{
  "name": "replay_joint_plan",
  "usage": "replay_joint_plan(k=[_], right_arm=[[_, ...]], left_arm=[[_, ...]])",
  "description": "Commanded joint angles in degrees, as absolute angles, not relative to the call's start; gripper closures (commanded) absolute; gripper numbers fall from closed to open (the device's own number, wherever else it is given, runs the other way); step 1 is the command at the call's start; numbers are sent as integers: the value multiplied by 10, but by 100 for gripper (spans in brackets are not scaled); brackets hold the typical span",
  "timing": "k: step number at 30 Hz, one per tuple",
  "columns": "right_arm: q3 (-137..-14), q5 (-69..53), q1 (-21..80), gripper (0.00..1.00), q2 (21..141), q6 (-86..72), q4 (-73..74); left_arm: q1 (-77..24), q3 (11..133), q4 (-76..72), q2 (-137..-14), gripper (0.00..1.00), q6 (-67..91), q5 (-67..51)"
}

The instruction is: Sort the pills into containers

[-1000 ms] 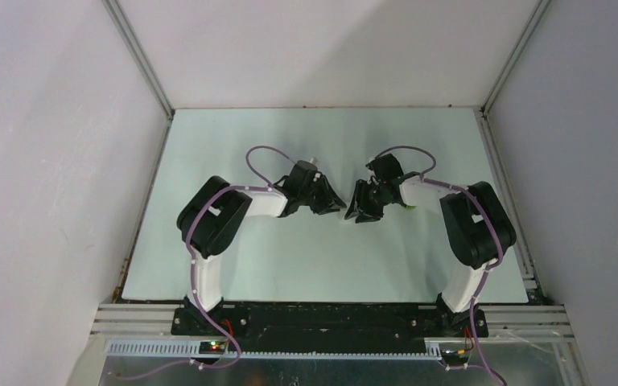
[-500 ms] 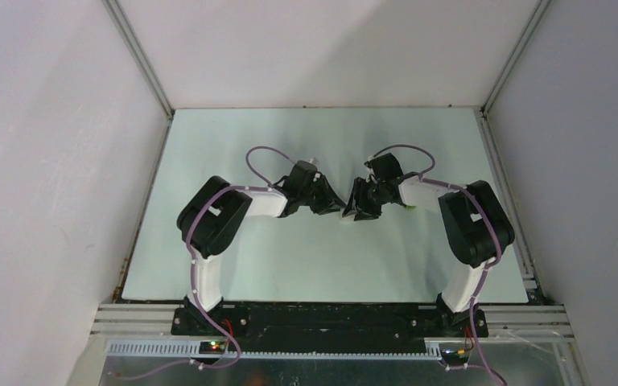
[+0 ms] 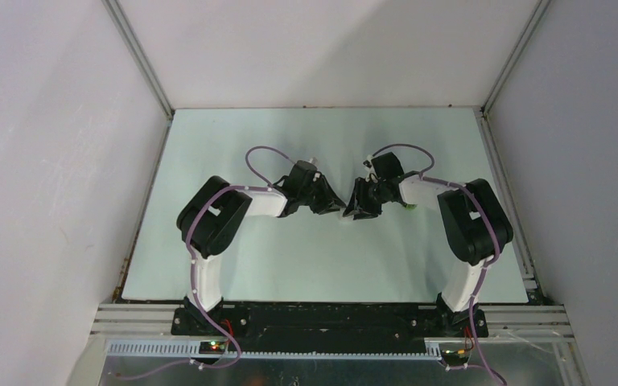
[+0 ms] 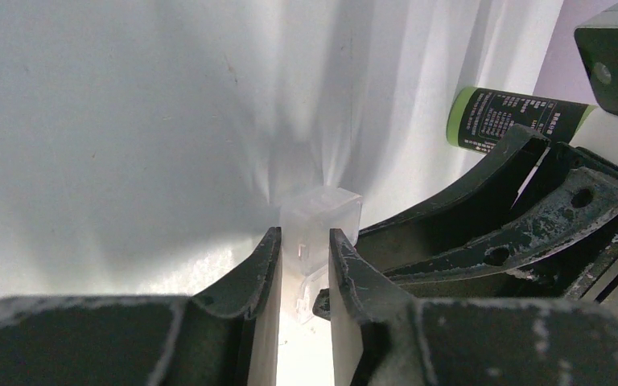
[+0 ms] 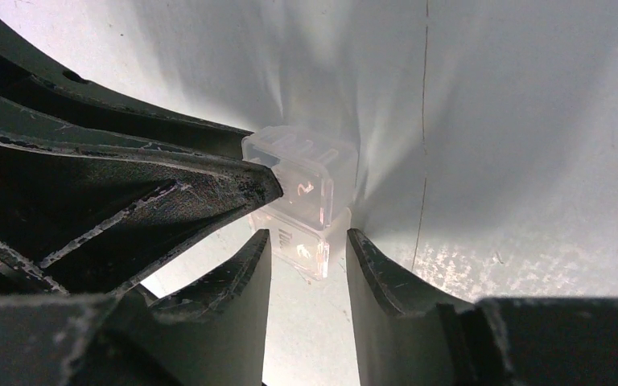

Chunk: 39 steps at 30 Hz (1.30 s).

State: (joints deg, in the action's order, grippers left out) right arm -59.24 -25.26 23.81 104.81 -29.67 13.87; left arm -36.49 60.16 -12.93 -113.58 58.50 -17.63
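White panel walls (image 3: 306, 48) close off three sides of a pale, faintly green tabletop (image 3: 290, 257). Two arms reach inward from its near edge so that their tips meet close to the middle. Between those tips a small clear plastic box of two joined square compartments (image 5: 310, 173) rests on the tabletop.

The left gripper (image 4: 304, 240) is clenched on the clear plastic box. Its two dark fingers (image 4: 261, 269) press the side walls of the compartment nearest them. In the right wrist view, one of its fingertips lies against the box's upper corner.

The right gripper (image 5: 307, 240) meets the box from the opposite side. Its fingers (image 5: 370, 273) stand either side of the other compartment, very near the walls. Whether they squeeze it or merely flank it cannot be told.

Faint pinkish-orange marks (image 5: 306, 189) show through the clear plastic, too small to identify. A green cylindrical bottle (image 4: 519, 121) with a dark printed label appears to lie on its side on the tabletop. It is behind the right gripper and apart from the box.
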Motion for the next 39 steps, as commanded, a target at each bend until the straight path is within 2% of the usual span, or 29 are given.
replay_joint_plan(k=[1,11,14,19,26,30,32,36,38,39], right_arm=[[-588,-181,250,61,1093,-257,172],[-578,-131,254,73,1100,-285,181],[-576,-132,254,74,1094,-284,179],[-575,-158,251,68,1056,-287,175],[-615,-178,248,52,984,-288,223],[-649,-155,246,43,933,-284,269],[-661,-140,241,38,906,-283,295],[-668,-96,222,30,829,-276,354],[-669,-58,209,27,780,-272,384],[-669,-45,198,26,744,-271,394]], left_arm=[[-366,587,-83,-1151,78,583,-145],[-366,587,-74,-1147,83,580,-138],[-366,588,-74,-1143,84,574,-138],[-367,596,-71,-1129,79,565,-139],[-362,641,-57,-1087,70,545,-137],[-359,673,-22,-1055,57,501,-107],[-354,682,6,-1037,46,468,-88],[-339,664,44,-980,12,412,-61],[-332,643,56,-938,2,376,-44],[-328,635,78,-908,1,367,-36]])
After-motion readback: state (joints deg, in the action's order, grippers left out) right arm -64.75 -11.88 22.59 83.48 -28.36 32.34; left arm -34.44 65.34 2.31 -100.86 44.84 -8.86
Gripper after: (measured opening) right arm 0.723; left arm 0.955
